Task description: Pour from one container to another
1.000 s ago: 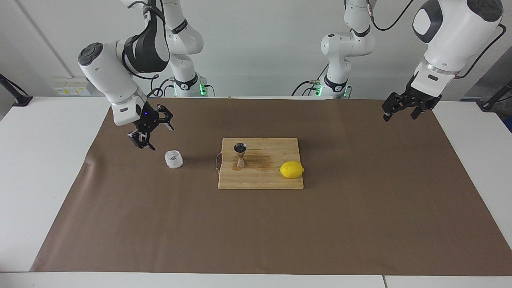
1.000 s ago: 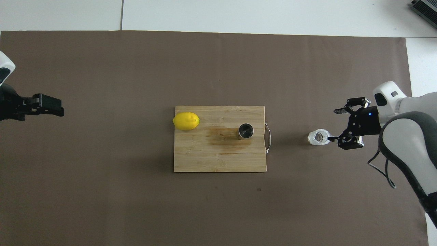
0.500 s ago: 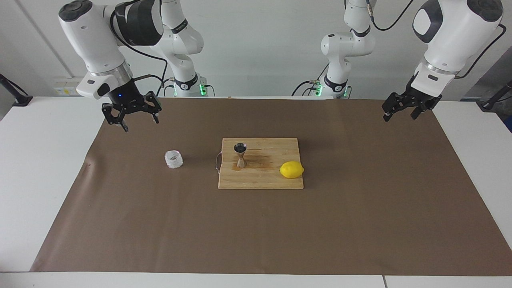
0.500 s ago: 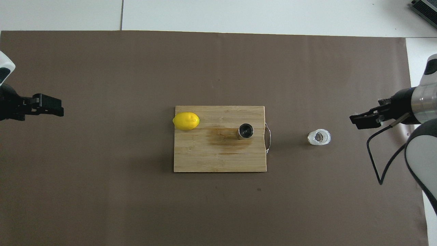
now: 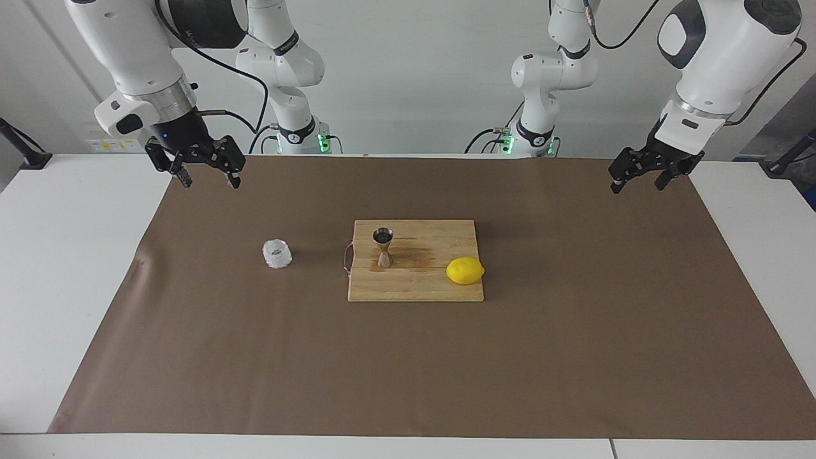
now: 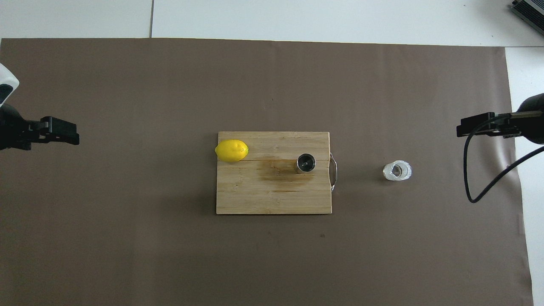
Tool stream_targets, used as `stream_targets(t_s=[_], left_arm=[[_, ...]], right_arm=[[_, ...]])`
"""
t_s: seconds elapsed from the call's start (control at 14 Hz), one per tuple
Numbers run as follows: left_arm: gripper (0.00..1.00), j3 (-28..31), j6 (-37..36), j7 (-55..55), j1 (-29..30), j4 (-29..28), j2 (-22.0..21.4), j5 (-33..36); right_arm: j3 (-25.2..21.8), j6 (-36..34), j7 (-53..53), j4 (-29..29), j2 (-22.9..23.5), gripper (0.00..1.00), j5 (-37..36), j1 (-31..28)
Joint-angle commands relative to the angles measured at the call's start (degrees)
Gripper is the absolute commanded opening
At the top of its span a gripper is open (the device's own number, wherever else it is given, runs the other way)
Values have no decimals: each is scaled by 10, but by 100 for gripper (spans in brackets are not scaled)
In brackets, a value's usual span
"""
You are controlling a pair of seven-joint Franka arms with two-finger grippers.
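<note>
The clear knobbly glass cup stands upright on the brown mat, toward the right arm's end of the table, with nothing touching it. On the wooden cutting board the steel jigger stands upright. My right gripper hangs open and empty, raised over the mat's edge at the right arm's end, well apart from the cup. Over the mat's edge at the left arm's end, my left gripper waits open and empty.
A yellow lemon lies on the board at its end toward the left arm. A dark wet stain marks the wood beside the jigger. A wire handle sticks out of the board's end toward the cup.
My right gripper has risen and drawn back from beside the glass cup toward the mat's edge at its own end. The cup, the jigger and the left arm have not moved.
</note>
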Motion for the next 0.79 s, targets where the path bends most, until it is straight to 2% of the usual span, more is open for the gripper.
stream_targets(t_s=[0.0,0.29,0.71], left_arm=[[100,-1,-11,0,4,0,-7,-4],[100,-1,-11,0,4,0,-7,-4],[100,-1,-11,0,4,0,-7,-4]], right_arm=[[3,-36,19,19,6,100,-29,-3],[5,-51,80,8,-4,100,-37,-1],[7,-63,77,7,-6,100,-42,-1]])
